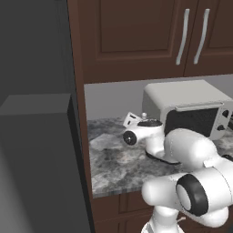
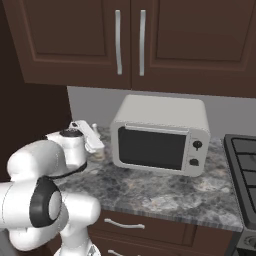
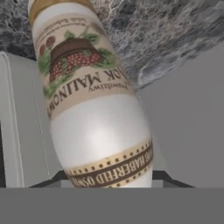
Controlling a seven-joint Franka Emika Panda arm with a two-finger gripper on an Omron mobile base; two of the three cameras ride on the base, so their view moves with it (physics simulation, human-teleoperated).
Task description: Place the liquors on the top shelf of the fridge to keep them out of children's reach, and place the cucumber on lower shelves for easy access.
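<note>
A cream-white liquor bottle with a berry label stands very close in the hand view, between the dark fingertips. My gripper is shut on it. From the base cameras the gripper hangs over the left end of the speckled counter, just left of the microwave. A bit of the pale bottle shows below the hand. The grey fridge rises at the far left. The cucumber, the top shelf and the lower shelves are out of view.
A white microwave sits on the counter to the gripper's right. Dark wooden cabinets hang overhead, and a dark wooden panel separates the counter from the fridge. A stove edge is at the far right.
</note>
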